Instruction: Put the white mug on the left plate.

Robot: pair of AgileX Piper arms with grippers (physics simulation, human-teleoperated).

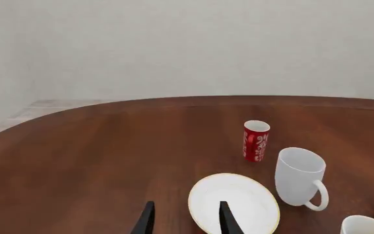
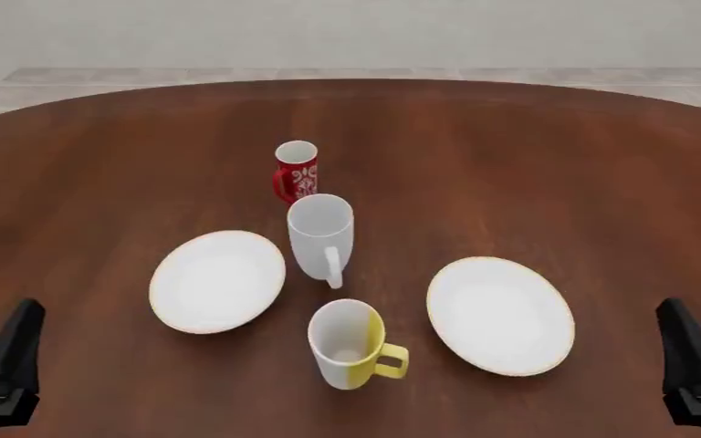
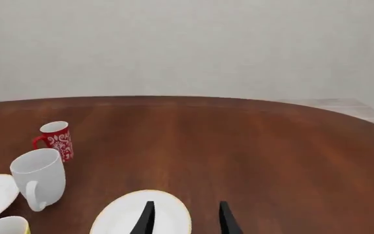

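The brown table is carrying everything. The left plate is lying toward the near edge, the white mug standing upright just beside it, possibly touching. The left gripper and right gripper are hovering spread apart, holding nothing.

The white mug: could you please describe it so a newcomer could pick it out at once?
On the brown table, find the left plate. Just right of it stands the white mug, between the red mug and the yellow-and-white mug. It is the tallest and all white.
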